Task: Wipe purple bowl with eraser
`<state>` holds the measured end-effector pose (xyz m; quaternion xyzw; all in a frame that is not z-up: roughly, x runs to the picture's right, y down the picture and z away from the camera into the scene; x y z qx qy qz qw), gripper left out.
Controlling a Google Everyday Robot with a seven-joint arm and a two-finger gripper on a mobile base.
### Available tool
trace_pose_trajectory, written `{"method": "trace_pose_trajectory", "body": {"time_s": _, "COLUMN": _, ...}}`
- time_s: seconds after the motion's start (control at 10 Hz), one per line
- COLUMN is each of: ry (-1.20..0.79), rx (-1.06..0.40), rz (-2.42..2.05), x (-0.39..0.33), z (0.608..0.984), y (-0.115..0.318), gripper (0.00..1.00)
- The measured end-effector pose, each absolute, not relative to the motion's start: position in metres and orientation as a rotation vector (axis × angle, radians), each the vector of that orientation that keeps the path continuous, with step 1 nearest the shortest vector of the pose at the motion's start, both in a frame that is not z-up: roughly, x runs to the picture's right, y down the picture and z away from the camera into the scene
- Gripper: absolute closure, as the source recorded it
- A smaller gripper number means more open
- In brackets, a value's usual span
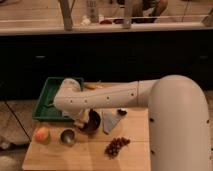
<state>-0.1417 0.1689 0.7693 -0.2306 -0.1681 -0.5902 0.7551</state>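
Note:
The purple bowl (94, 120) is dark and glossy. It sits near the middle of the wooden table (85, 157) and stands upright. My gripper (82, 124) is low over the table at the bowl's left rim, below the white arm's bend (70, 96). The arm hides much of the bowl's back. I cannot make out the eraser; it is hidden at the gripper or behind the arm.
A steel cup (67, 136) stands just left of the gripper, with an orange fruit (42, 134) beyond it. A grey-blue flat rectangle (111, 120) lies right of the bowl, dark grapes (116, 146) in front. A green tray (48, 100) sits at the back left.

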Motion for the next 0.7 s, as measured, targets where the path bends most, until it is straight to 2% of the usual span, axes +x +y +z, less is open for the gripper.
{"method": "trace_pose_trajectory", "body": {"time_s": 0.3, "ry": -0.4, "rx": -0.507, "rz": -1.313, "x": -0.14, "z": 0.758, "y": 0.185, "gripper": 0.96}}
{"method": "trace_pose_trajectory", "body": {"time_s": 0.7, "ry": -0.372, "rx": -0.55, "rz": -1.24, "x": -0.085, "z": 0.758, "y": 0.19, "gripper": 0.96}}
